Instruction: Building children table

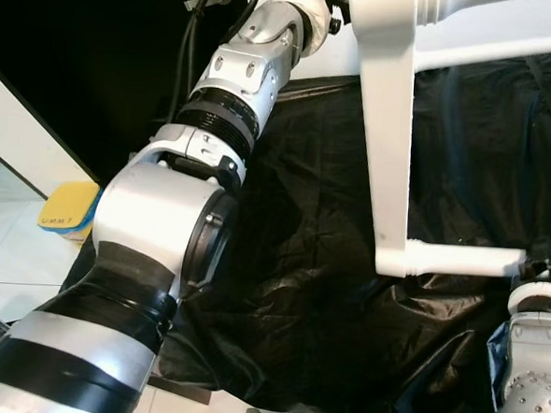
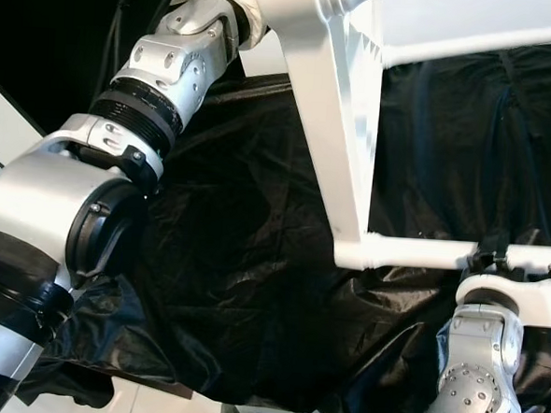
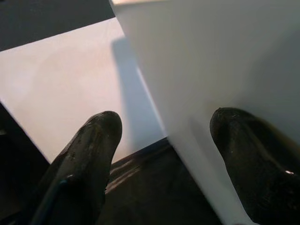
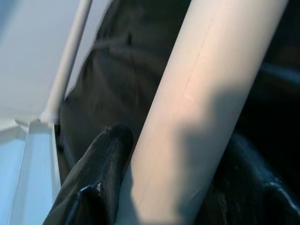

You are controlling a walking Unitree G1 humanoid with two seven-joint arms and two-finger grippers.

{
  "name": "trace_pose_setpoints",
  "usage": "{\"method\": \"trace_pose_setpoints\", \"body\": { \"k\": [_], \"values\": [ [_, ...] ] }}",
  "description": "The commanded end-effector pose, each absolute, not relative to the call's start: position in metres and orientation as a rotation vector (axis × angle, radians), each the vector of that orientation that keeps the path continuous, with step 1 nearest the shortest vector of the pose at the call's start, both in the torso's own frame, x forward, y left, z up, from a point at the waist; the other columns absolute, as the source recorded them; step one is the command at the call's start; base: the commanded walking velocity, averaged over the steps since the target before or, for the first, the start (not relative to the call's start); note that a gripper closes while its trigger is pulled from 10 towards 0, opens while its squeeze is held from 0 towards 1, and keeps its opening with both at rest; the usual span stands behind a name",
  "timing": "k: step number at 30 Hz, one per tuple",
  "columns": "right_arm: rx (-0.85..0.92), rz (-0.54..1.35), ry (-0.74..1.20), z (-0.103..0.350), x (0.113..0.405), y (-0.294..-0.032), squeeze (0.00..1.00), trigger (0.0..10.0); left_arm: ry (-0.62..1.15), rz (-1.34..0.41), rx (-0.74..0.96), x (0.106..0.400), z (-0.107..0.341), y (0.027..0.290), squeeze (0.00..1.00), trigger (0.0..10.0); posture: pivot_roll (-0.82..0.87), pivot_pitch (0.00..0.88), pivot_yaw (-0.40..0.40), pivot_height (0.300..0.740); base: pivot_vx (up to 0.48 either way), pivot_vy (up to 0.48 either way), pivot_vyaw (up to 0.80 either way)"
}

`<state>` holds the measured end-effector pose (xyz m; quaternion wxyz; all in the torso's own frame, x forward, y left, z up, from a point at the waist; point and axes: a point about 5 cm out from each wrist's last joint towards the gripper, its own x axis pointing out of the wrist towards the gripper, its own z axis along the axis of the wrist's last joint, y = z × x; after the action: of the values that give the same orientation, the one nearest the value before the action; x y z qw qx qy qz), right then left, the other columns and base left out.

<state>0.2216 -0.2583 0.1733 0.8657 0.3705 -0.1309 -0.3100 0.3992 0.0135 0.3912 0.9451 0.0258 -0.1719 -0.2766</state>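
Over the crumpled black plastic sheet (image 1: 328, 266), a white painted table frame (image 1: 392, 129) is held; its round crossbar (image 4: 201, 108) is clamped by the right gripper (image 4: 178, 187), its flat leg straddled by the open left gripper (image 3: 164, 154)

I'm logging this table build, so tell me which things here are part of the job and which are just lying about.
Part of the job:
- white table frame
- its rail, held by the right gripper
- white panel, straddled by the left gripper

Lying about:
- black sheet underneath
- yellow-lidded tub on the floor
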Motion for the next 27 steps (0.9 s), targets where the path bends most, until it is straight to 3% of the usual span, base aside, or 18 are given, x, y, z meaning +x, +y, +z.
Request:
{"method": "trace_pose_setpoints", "body": {
  "k": [1,4,5,13,14,15,18,22,25,27],
  "values": [
    [0.717,-0.867,0.373,0.051,0.098,-0.207,0.00,10.0,-0.349,-0.657,0.090,0.393,0.392,-0.005,0.00,10.0,-0.22,0.118,0.228,0.740,0.000,0.000,0.00],
    [0.635,-0.887,0.498,0.038,0.089,-0.202,0.00,10.0,-0.360,-0.668,0.097,0.390,0.394,-0.009,0.00,10.0,-0.22,0.113,0.228,0.740,0.000,0.000,0.00],
    [0.709,-0.882,0.506,0.030,0.089,-0.198,0.00,10.0,-0.365,-0.671,0.101,0.390,0.395,-0.010,0.00,10.0,-0.23,0.105,0.232,0.740,0.000,0.000,0.00],
    [0.791,-0.605,0.399,0.012,0.088,-0.183,0.00,10.0,-0.372,-0.672,0.119,0.391,0.395,-0.008,0.00,10.0,-0.23,0.111,0.224,0.740,0.000,0.000,0.00],
    [0.812,-0.459,0.386,0.004,0.078,-0.176,0.00,10.0,-0.374,-0.670,0.119,0.391,0.395,-0.008,0.00,10.0,-0.23,0.116,0.225,0.740,0.000,0.000,0.00],
    [0.812,-0.459,0.386,0.004,0.078,-0.176,0.00,10.0,-0.374,-0.670,0.119,0.391,0.395,-0.008,0.00,10.0,-0.23,0.116,0.225,0.740,0.000,0.000,0.00],
    [0.811,-0.353,0.387,-0.023,0.042,-0.173,0.00,10.0,-0.371,-0.680,0.117,0.390,0.393,-0.011,0.00,10.0,-0.25,0.124,0.227,0.740,0.000,0.000,0.00],
    [0.899,-0.241,0.376,-0.021,0.020,-0.145,0.00,10.0,-0.372,-0.685,0.113,0.390,0.393,-0.012,0.00,10.0,-0.26,0.124,0.222,0.740,0.000,0.000,0.00],
    [0.942,0.007,0.402,-0.002,0.014,-0.103,0.00,10.0,-0.372,-0.685,0.110,0.390,0.393,-0.012,0.00,10.0,-0.27,0.129,0.221,0.740,0.000,0.000,0.00],
    [0.942,0.007,0.402,-0.002,0.014,-0.103,0.00,10.0,-0.372,-0.685,0.110,0.390,0.393,-0.012,0.00,10.0,-0.27,0.129,0.221,0.740,0.000,0.000,0.00]
  ]
}}
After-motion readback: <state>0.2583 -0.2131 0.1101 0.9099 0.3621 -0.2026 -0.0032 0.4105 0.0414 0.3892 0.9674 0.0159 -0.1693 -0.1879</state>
